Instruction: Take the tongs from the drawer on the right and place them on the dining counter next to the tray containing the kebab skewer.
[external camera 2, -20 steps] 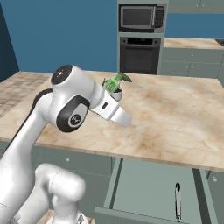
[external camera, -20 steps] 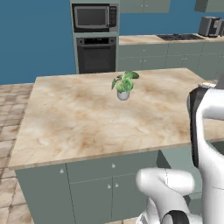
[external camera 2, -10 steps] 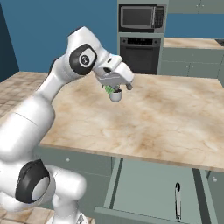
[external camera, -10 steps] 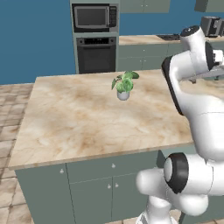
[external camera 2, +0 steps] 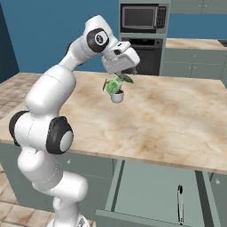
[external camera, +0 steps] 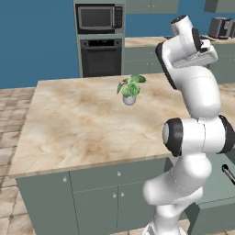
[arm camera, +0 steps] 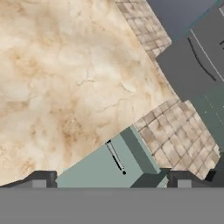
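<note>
Across the middle of both base views: rectangular, beige marbled island top (external camera: pixel 82 124), smooth and veined, on grey-green cabinet fronts with small round pale knobs. Small green potted plant (external camera 2: pixel 116 86) in a pale round pot, upright on the marble towards its far edge. Behind, at upper frame: dark glass-fronted microwave (external camera: pixel 98 17) above a built-in oven.

Compared with half a second earlier: white arm drawn more upright, hand lifted from beside the plant to above it. Island, plant and drawer unchanged in the frame.

Lower right of the right base view: shallow grey-green drawer (external camera 2: pixel 150 190) pulled open below the island edge, flat pale floor. Inside, towards its right side: slim black tongs (external camera 2: pixel 180 204) with a pale edge, lying lengthwise.

Bottom of the hand view: two-finger gripper (arm camera: pixel 111 180) with dark fingertips (arm camera: pixel 41 178) set wide apart, nothing between them, looking down on the drawer from high above.
</note>
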Motion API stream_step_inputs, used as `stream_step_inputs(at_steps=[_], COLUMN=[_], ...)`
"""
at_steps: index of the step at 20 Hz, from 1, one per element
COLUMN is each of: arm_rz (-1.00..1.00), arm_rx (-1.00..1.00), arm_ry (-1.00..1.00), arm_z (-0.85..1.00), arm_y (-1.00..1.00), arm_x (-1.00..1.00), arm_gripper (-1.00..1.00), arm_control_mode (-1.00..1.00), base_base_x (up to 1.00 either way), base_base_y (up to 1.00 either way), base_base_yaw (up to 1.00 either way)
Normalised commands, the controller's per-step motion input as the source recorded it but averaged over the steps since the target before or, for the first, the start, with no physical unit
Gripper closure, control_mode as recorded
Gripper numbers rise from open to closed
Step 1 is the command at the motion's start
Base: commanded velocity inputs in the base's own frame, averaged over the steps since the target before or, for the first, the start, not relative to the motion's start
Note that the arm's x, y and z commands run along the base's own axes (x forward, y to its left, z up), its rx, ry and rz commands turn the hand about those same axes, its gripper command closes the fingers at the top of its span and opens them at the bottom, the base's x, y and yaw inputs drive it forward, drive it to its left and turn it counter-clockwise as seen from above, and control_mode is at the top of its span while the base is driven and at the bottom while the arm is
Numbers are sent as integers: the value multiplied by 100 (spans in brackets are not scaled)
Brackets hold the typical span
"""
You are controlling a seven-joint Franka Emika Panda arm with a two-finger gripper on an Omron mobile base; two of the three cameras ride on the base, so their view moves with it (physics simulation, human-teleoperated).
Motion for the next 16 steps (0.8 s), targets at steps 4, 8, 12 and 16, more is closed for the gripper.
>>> stream_step_inputs(at_steps=[4, 8, 12, 16], arm_rz=[16, 17, 17, 15], arm_rx=[15, 18, 22, 4], arm_ry=[2, 0, -1, 0], arm_z=[-28, -34, -34, -14], arm_y=[0, 0, 0, 0], arm_x=[72, 71, 56, 16], arm_gripper=[-100, -100, -100, -100], arm_control_mode=[-100, -100, -100, -100], base_base_x=[0, 0, 0, 0], base_base_y=[0, 0, 0, 0], base_base_yaw=[0, 0, 0, 0])
